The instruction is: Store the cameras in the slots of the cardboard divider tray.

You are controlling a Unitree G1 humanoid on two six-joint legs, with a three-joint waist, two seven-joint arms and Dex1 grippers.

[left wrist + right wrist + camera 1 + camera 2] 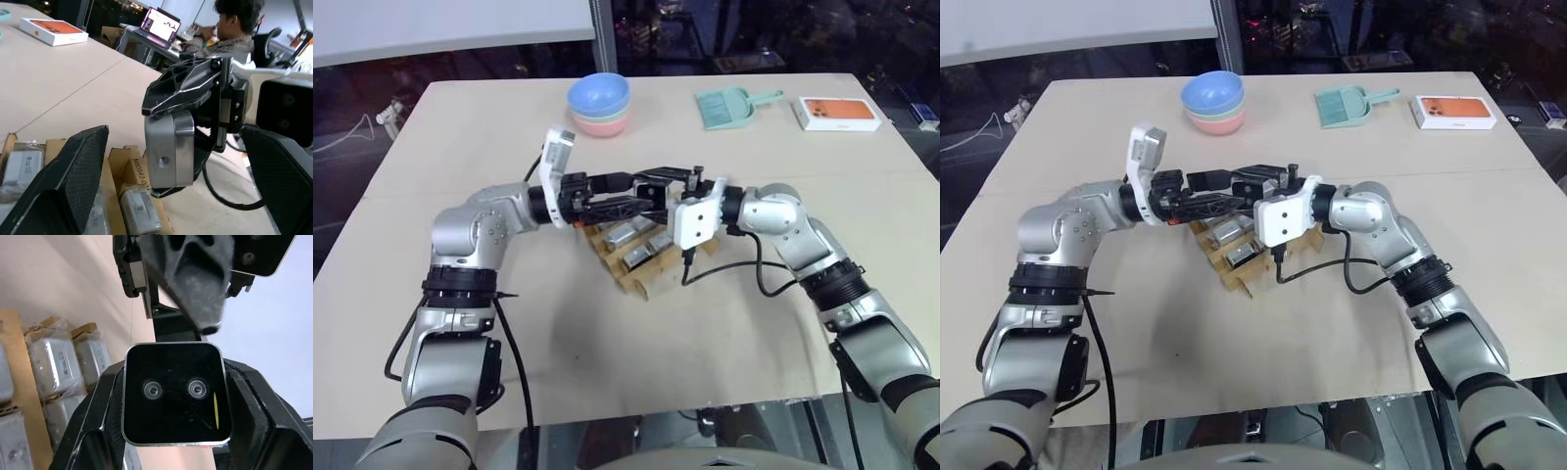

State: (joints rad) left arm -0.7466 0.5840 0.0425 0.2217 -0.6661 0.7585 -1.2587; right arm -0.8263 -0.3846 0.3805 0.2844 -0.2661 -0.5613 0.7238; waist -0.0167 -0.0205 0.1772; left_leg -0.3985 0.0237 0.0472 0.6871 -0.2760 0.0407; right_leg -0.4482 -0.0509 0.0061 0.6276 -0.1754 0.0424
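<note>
**Camera pinched in the right gripper above the tray, left fingers spread around it**

Look at the middle of the table (431, 323): your two arms meet tip to tip just above the cardboard divider tray (628, 277). Your right gripper (182, 128) has its black fingers closed on a silver-grey camera (168, 149), gripping it by its sides. In the right wrist view you see that camera's black square face (173, 392) with two small lenses, pinched between the right fingers (95, 423).

Your left gripper (658, 196) points across toward the right one. Its fingers (63, 183) stand wide apart, one on either side of the held camera, and they are not touching it.

Below the grippers, the tray already has several wrapped cameras (51, 360) sitting in its slots. The tray lies at an angle on the table, directly under the spot where the grippers meet.

At the far side of the table you have stacked bowls (599, 104), a teal dustpan (729, 106) and an orange-and-white box (839, 113), all well apart from the tray.
</note>
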